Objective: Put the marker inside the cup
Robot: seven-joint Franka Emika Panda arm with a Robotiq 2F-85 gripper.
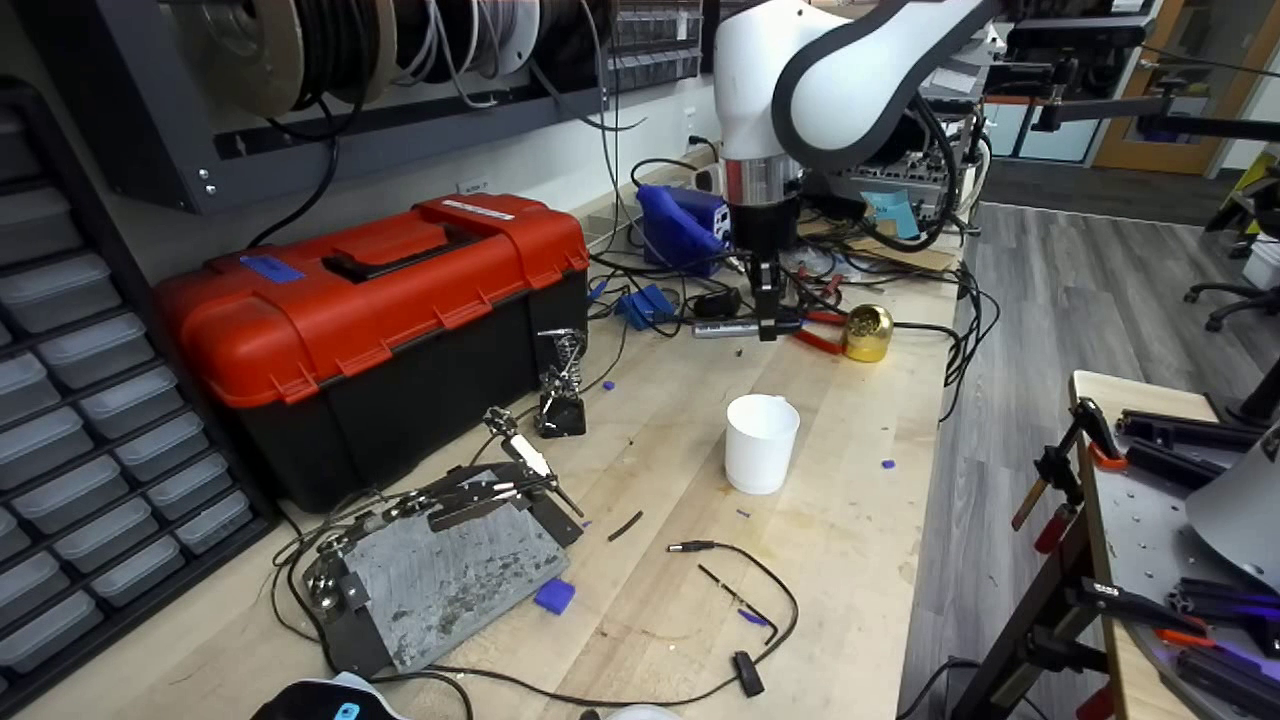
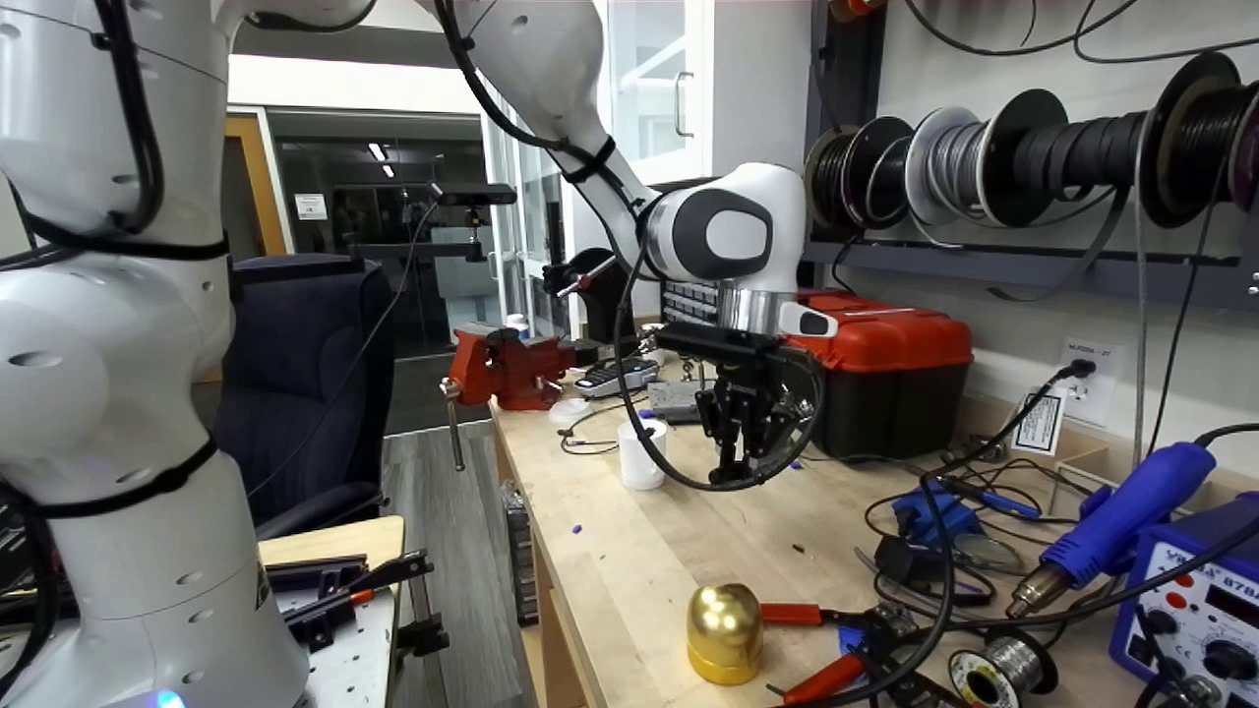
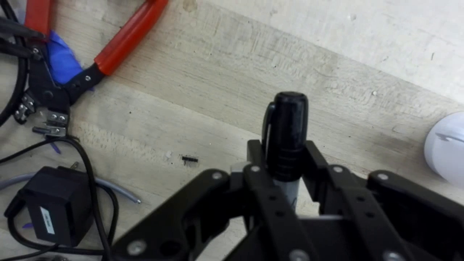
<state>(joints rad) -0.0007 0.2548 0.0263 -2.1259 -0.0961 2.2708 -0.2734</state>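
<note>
The marker, with a black cap and a grey body, is held level between the fingers of my gripper. Its grey body (image 1: 722, 329) shows in an exterior view and its black cap (image 3: 289, 123) in the wrist view. My gripper (image 1: 768, 325) is shut on it near the cap's base; the gripper shows also in the wrist view (image 3: 282, 156) and in an exterior view (image 2: 736, 462), where the marker is hard to tell from the dark fingers. The white cup (image 1: 761, 445) stands upright on the table, apart from the gripper. It shows also in an exterior view (image 2: 642, 455) and at the right edge of the wrist view (image 3: 446, 154).
A red and black toolbox (image 1: 400, 330) stands along the wall. A gold tip cleaner (image 2: 725, 634), red-handled pliers (image 3: 127, 40), a black adapter (image 3: 54, 203) and cables lie near the gripper's end of the table. A grey plate stand (image 1: 450, 570) and a cable lie beyond the cup.
</note>
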